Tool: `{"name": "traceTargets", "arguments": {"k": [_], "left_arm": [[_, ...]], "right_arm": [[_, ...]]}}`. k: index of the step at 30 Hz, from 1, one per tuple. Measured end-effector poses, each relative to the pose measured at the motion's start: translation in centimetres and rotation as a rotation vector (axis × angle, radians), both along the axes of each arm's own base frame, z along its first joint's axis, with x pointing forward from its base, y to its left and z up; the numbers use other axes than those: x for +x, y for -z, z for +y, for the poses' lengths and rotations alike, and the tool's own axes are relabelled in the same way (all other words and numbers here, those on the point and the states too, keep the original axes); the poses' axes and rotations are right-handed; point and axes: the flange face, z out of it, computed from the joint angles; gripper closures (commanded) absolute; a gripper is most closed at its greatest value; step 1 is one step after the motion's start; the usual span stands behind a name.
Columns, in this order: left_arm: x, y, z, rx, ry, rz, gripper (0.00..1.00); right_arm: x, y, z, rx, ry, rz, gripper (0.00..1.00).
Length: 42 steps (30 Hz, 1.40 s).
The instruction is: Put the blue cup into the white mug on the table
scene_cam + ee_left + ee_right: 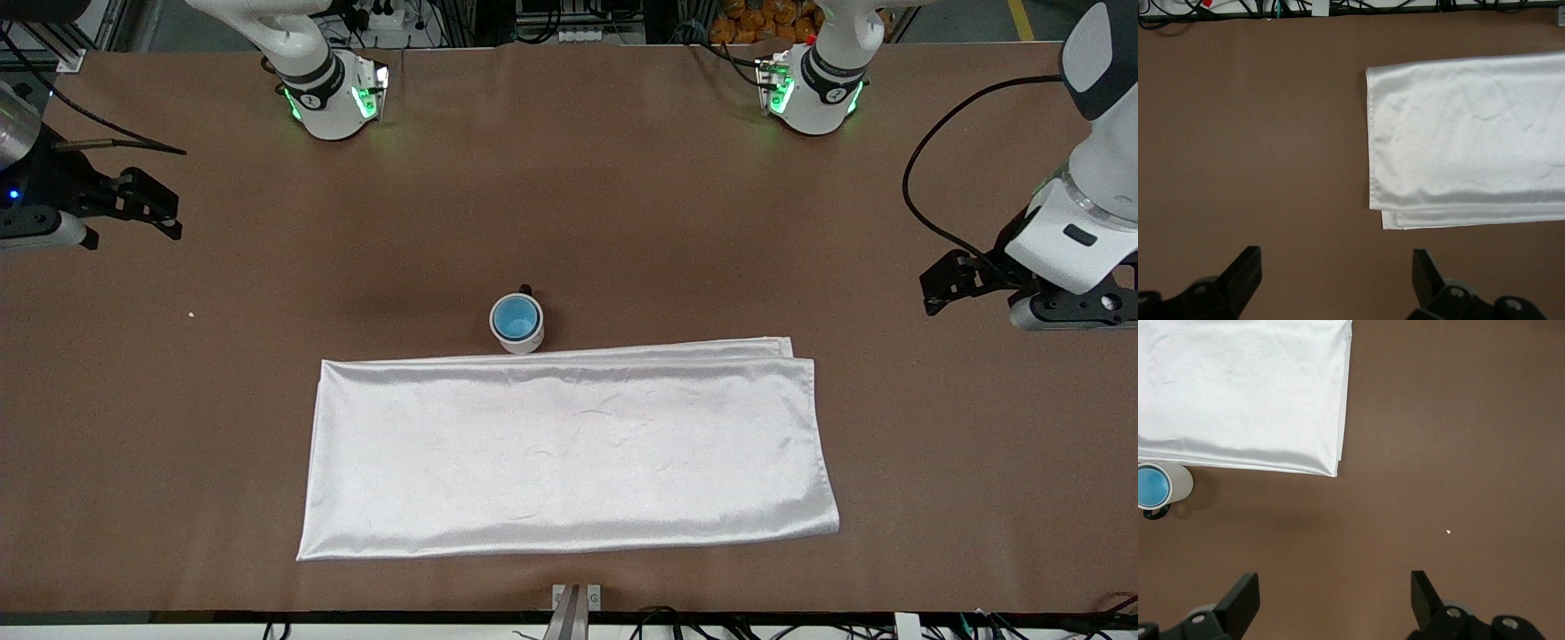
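The white mug (pixel 526 341) stands upright near the middle of the brown table (pixel 640 213), touching the edge of the white cloth that lies farther from the front camera. The blue cup (pixel 515 317) sits inside it, its blue rim showing within the mug's rim. In the right wrist view the mug (pixel 1181 483) holds the cup (pixel 1151 487) beside the cloth's edge. My right gripper (pixel 174 216) (pixel 1335 583) hangs open and empty at the right arm's end of the table. My left gripper (pixel 933 290) (pixel 1337 260) hangs open and empty at the left arm's end.
A shiny white folded cloth (pixel 569 453) (pixel 1471 140) (pixel 1238 393) covers the table between the mug and the front camera. A tiny white speck (pixel 191 314) (pixel 1448 532) lies toward the right arm's end. Cables run along the table's edge nearest the front camera.
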Motion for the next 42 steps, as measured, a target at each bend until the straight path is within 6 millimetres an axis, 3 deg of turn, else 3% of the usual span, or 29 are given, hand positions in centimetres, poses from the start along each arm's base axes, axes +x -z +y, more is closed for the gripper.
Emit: {"name": "traceTargets", "arguments": {"k": [14,31,42], "left_arm": [[-1.2,0.9,2.0,0.012,-0.016,0.029,0.0],[-2.1,1.4,1.9,0.0,-0.014,-0.011,0.0],[-3.1,1.1,1.9,0.006,-0.016,0.013,0.0]], "right_arm": [[0.0,0.0,0.0,0.0,0.0,0.003,0.0],[0.0,0.0,0.1,0.021,0.002,0.005,0.0],[0.0,0.1,-1.9,0.054,0.052,0.01,0.0]]}}
